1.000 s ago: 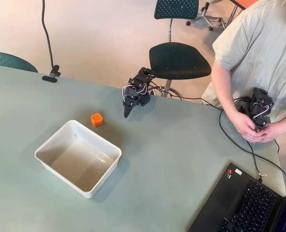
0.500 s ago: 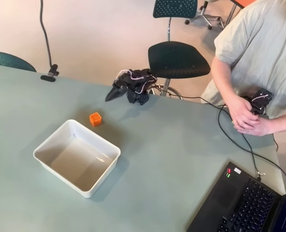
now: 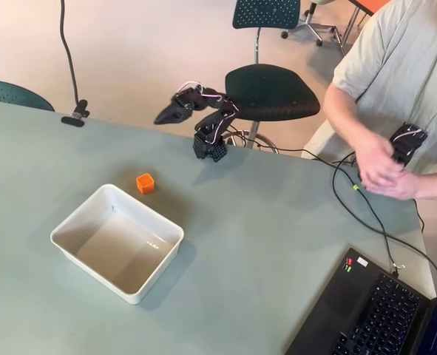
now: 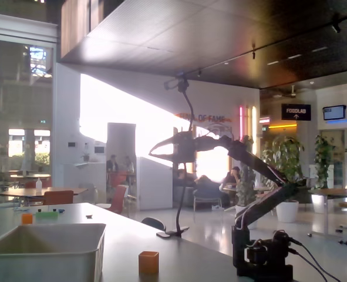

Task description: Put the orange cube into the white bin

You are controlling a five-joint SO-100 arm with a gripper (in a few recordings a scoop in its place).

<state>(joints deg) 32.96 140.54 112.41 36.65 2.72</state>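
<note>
The pale green bench (image 3: 262, 244) runs across the overhead view, with a person in a light shirt (image 3: 403, 66) standing at its far right edge. A black office chair (image 3: 271, 81) stands on the floor just behind the bench, and a laptop (image 3: 373, 310) lies at the bench's near right corner.

The white bin (image 3: 117, 242) sits on the left half of the bench, open side up; in the fixed view its near wall (image 4: 44, 258) fills the lower left corner.

The black arm (image 3: 211, 122) is mounted at the far edge of the bench. In the fixed view it rises from its base (image 4: 264, 258) and reaches out level to the left, high above the bench top. The gripper (image 3: 166, 116) hangs past the far edge of the bench in the overhead view, well apart from both cube and bin. In the fixed view its fingers (image 4: 161, 148) taper to 1 narrow point and look pressed together, with nothing between them.

The orange cube (image 3: 145, 183) rests on the bench just beside the bin's far corner, not touching it; in the fixed view it (image 4: 148, 262) stands to the right of the bin.
</note>
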